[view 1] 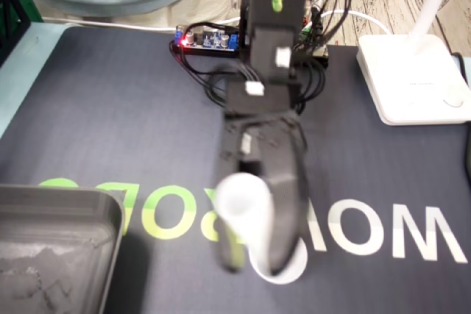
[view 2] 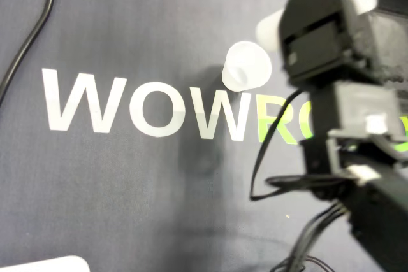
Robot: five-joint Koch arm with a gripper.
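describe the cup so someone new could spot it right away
Start at the dark mat with the big lettering. Where the white letters turn green, the end effector grips the cup. It's small and plain white, the only thing between the jaws, unlike the grey tray or the flat lamp base.

Arm [view 1: 268,42] stretched forward, wrist [view 1: 261,101] level, tool [view 1: 256,255] jaws gripping.

Quick tally on the desk [view 1: 18,64], folks: two cups!
That's one white cup [view 1: 241,207], a second cup [view 1: 288,276], then one grey tray [view 1: 59,195], one lamp [view 1: 408,71], one circuit board [view 1: 210,38], one arm [view 1: 268,71] and one dark mat [view 1: 110,108].
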